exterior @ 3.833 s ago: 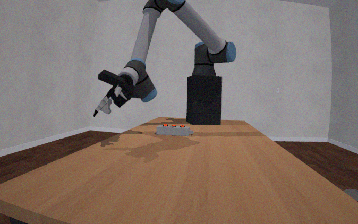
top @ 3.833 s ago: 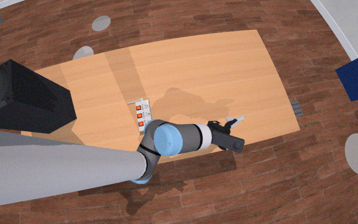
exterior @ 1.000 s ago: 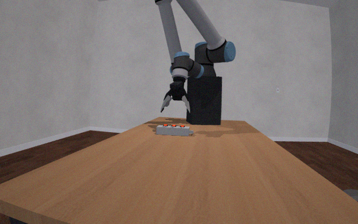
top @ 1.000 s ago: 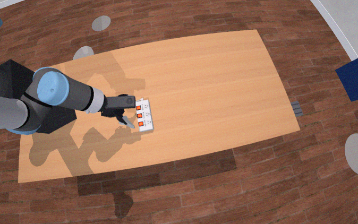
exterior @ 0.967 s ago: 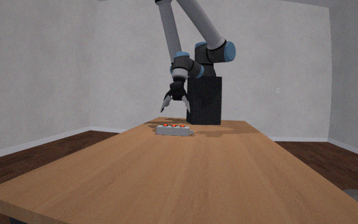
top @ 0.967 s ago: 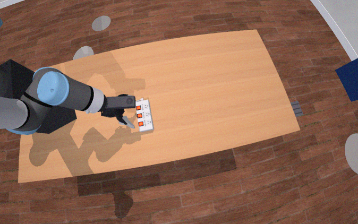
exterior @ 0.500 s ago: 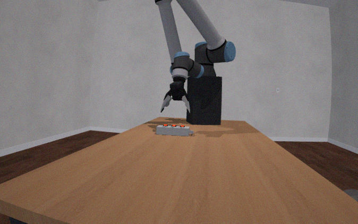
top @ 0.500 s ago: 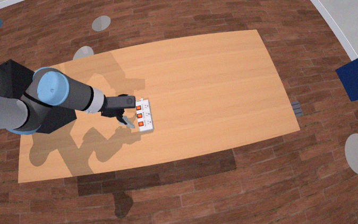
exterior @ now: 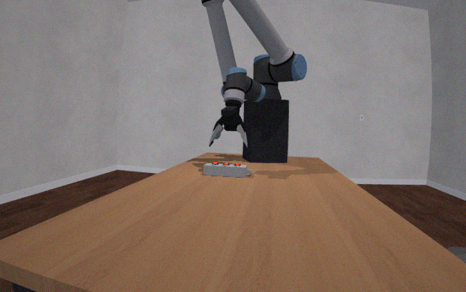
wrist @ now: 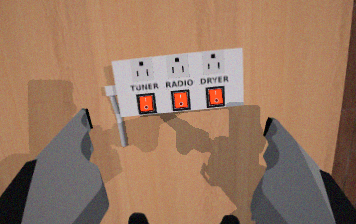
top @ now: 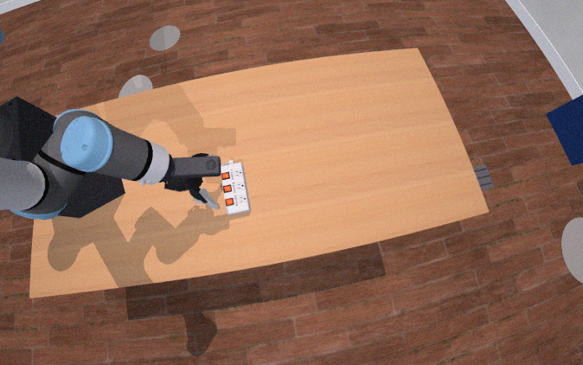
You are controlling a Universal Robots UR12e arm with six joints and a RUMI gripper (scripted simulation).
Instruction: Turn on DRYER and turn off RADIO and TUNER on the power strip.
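Note:
A white power strip [top: 240, 188] [exterior: 225, 170] [wrist: 177, 75] lies face up on the wooden table [top: 346, 130] [exterior: 242, 225]. In the wrist view its labels read TUNER, RADIO and DRYER from left to right. Below each label sits an orange rocker switch: TUNER's [wrist: 146, 103], RADIO's [wrist: 180, 100] and DRYER's [wrist: 215, 97]. All three look alike, and I cannot tell which way they are set. My gripper [top: 208, 190] [exterior: 228, 143] [wrist: 179, 114] is open and empty. It hangs a short way above the strip, on the switch side, and touches nothing.
A short grey cord stub [wrist: 120, 125] sticks out at the strip's TUNER end. The robot's black pedestal [exterior: 265, 131] [top: 22, 125] stands at the table's edge behind the strip. The table's edge [wrist: 346, 100] shows at the right of the wrist view.

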